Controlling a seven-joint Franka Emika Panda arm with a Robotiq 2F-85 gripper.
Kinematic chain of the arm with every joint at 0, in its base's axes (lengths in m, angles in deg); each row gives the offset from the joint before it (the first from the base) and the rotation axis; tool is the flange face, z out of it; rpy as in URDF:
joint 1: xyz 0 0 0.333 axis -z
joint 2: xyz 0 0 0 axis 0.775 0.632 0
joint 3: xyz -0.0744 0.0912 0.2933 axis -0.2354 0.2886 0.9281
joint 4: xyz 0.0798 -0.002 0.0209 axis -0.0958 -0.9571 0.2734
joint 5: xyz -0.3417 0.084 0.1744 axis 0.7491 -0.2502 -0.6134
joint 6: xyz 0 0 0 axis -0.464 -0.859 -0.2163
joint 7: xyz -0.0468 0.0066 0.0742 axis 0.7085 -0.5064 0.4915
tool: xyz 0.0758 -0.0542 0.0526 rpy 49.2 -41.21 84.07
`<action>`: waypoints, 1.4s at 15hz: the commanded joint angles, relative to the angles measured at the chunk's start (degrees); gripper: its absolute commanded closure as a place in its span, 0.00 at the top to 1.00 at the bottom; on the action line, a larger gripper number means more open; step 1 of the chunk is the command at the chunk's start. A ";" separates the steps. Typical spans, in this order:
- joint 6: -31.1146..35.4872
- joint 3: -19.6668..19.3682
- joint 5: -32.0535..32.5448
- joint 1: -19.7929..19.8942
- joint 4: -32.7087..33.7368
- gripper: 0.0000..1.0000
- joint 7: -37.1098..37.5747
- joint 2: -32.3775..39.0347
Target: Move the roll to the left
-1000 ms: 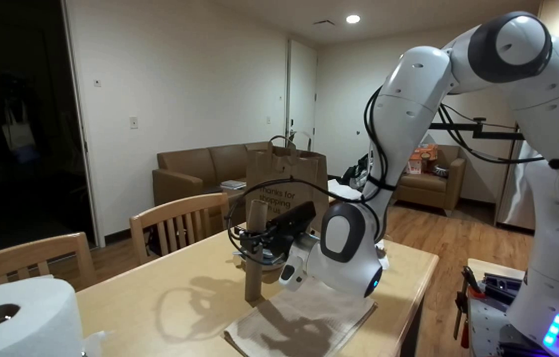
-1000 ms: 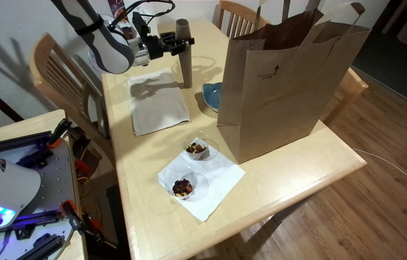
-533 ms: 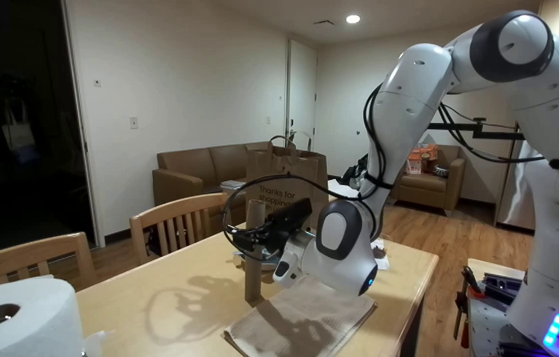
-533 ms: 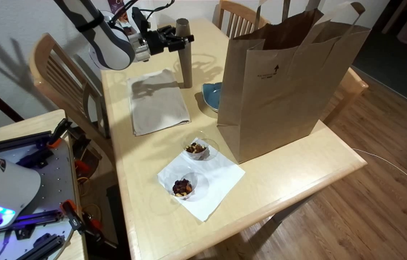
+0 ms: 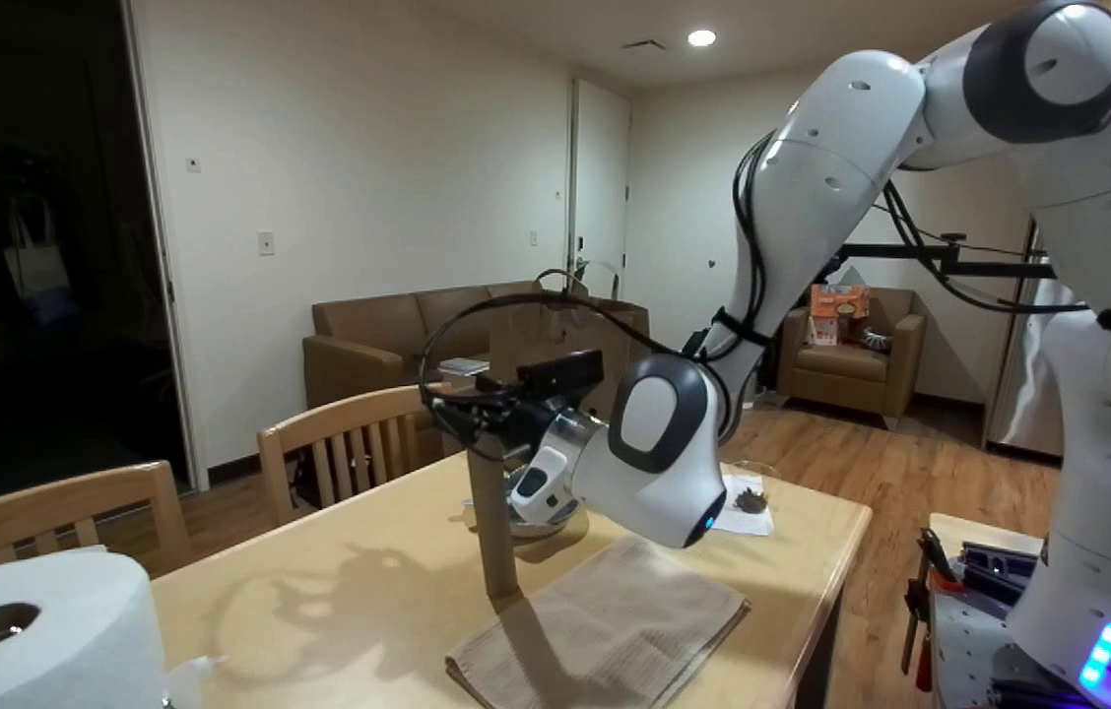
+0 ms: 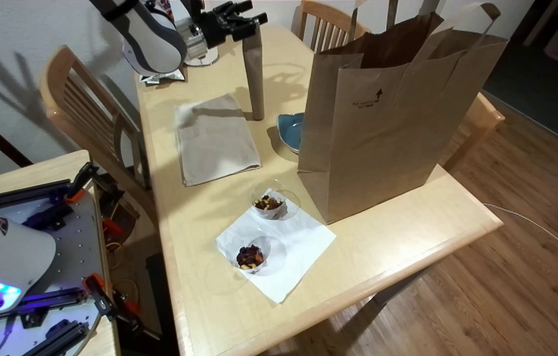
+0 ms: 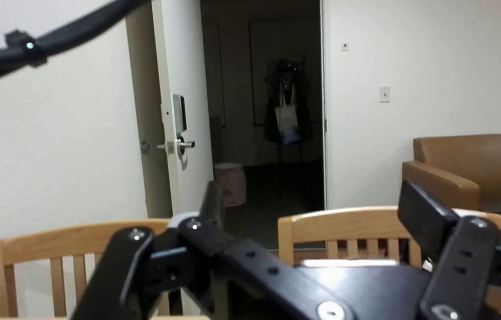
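Wrist view sight was directed level across the room: the fingers of the black two-fingered gripper were spread wide, and a dark doorway and a pale wooden chair were framed between them. In both exterior views the white jointed robot arm with dark grey caps was arched high, its forearm was slanted downward, and the gripper was pointed roughly level above the blond wooden table.

Just below the gripper, the slim brown cardboard roll was stood on end upon the table. It was tilted slightly, and its top was hidden by the gripper in both exterior views; whether it was touched by a finger could not be told. Just beside its foot, also lower than the gripper, a folded beige cloth was laid.

In an exterior view, the hollow of a blue bowl was shown below the gripper, near a tall brown paper bag; farther off, two small clear cups of dark nut-like mix were seen on a white paper sheet. In an exterior view, a thick white paper roll was shown well apart, to the gripper's left. By the wrist view alone, a half-open white door with a silver lever was revealed ahead of the gripper.
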 commanded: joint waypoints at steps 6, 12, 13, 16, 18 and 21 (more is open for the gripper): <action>0.36 -7.11 0.77 -9.36 -0.70 1.00 5.39 -10.16; 4.03 -10.90 0.75 -11.95 -1.57 1.00 17.18 -11.77; 5.02 -10.63 0.75 -11.31 -1.96 1.00 18.32 -12.20; 7.35 -10.22 0.65 -10.63 -2.45 1.00 20.95 -13.21; 5.29 -10.57 0.75 -11.23 -0.39 1.00 18.97 -10.56; 5.24 -10.57 0.75 -11.30 -0.39 1.00 18.97 -10.36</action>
